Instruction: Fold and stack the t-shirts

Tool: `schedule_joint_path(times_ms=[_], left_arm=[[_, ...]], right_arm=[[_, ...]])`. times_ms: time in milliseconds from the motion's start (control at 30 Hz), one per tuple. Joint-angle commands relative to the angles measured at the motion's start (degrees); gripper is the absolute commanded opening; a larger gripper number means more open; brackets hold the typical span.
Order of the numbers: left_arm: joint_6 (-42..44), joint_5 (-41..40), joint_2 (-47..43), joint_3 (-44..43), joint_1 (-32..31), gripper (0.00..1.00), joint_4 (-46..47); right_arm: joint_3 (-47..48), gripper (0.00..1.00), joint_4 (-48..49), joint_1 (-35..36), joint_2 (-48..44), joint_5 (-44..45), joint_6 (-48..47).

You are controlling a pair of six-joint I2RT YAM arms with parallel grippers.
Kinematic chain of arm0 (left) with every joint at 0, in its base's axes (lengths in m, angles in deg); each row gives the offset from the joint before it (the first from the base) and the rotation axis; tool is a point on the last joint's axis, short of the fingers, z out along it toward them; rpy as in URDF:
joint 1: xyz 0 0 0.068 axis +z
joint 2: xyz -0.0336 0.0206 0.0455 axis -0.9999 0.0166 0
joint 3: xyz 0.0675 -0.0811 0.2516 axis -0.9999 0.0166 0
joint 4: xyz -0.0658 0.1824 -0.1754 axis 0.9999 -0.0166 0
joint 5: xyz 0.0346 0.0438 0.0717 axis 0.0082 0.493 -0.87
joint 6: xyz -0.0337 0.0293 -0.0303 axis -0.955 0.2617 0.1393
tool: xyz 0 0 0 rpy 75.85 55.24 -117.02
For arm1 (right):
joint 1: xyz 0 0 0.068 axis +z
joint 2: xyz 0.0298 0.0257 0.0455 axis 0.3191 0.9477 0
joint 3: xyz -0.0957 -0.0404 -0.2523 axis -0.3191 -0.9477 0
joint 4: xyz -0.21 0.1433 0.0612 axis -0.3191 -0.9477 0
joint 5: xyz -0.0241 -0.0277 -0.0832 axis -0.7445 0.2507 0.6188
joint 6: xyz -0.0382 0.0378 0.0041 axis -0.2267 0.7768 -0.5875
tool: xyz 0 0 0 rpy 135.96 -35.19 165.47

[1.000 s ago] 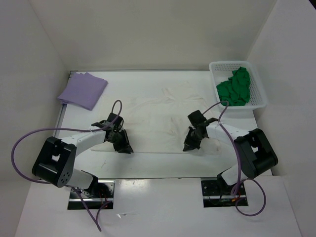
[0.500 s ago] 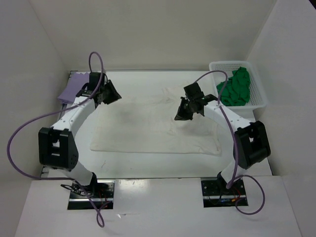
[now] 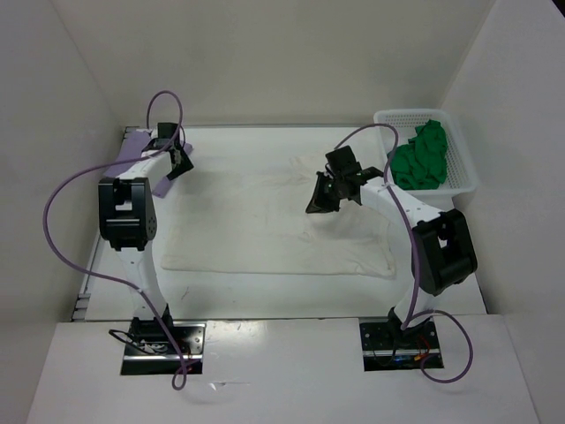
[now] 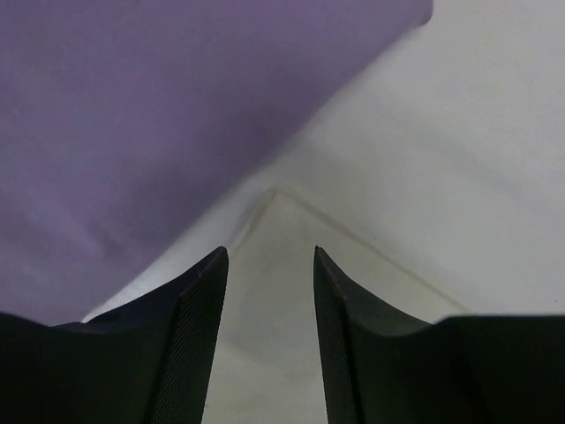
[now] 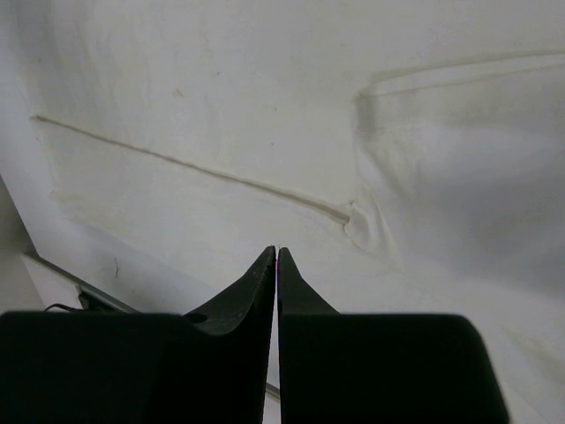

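The cream t-shirt lies flat on the table, a wide rectangle. Its corner sits just under my left gripper, whose jaws stand open with nothing between them. In the top view the left gripper hovers at the back left, beside the folded lavender t-shirt. My right gripper is over the cream shirt's middle, shut and empty, with a sleeve seam below. The green t-shirt lies crumpled in the basket.
A white mesh basket stands at the back right corner. White walls close in the table on the left, back and right. Purple cables loop off both arms. My left arm covers most of the lavender shirt from above.
Both arms have swung from the cream shirt's near edge, the left to its far side, the right only to its middle. The left gripper reached the back left corner and its jaws opened.
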Motion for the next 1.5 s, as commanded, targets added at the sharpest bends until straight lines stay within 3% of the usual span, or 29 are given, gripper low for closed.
schedule_joint_path(times_ms=[0,267,533,633,667,867,1200,1467], left_arm=[[2.66,-2.59,2.42,-5.51,-0.48,0.51,1.23],[3.19,-1.01,7.17,-9.21,-0.48,0.51,-0.08],[3.19,0.05,9.02,-9.92,-0.48,0.37,-0.09],[3.19,0.05,9.55,-9.92,-0.48,0.26,-0.08],[2.67,0.05,9.55,-9.92,-0.48,0.23,0.53],[2.66,0.05,5.87,-7.47,-0.48,0.07,1.93],[1.88,2.24,-0.64,0.98,-0.48,0.00,6.33],[1.35,4.79,-2.23,2.74,-0.48,0.00,7.04]], right_arm=[[0.00,0.07,3.33,-0.41,0.30,-2.32,-1.80],[1.59,0.08,2.80,-0.41,1.43,-2.86,-3.56],[2.11,0.09,2.80,-0.41,1.97,-2.86,-3.04],[4.74,0.20,2.28,-0.41,2.58,-1.28,-3.03],[5.88,0.28,1.66,-1.02,3.36,0.38,-3.03],[15.72,0.45,3.15,-6.47,9.07,3.20,-4.17],[43.66,0.50,2.90,-10.43,33.41,18.05,-7.34],[78.37,0.53,-11.23,-10.43,56.42,29.56,-9.27]])
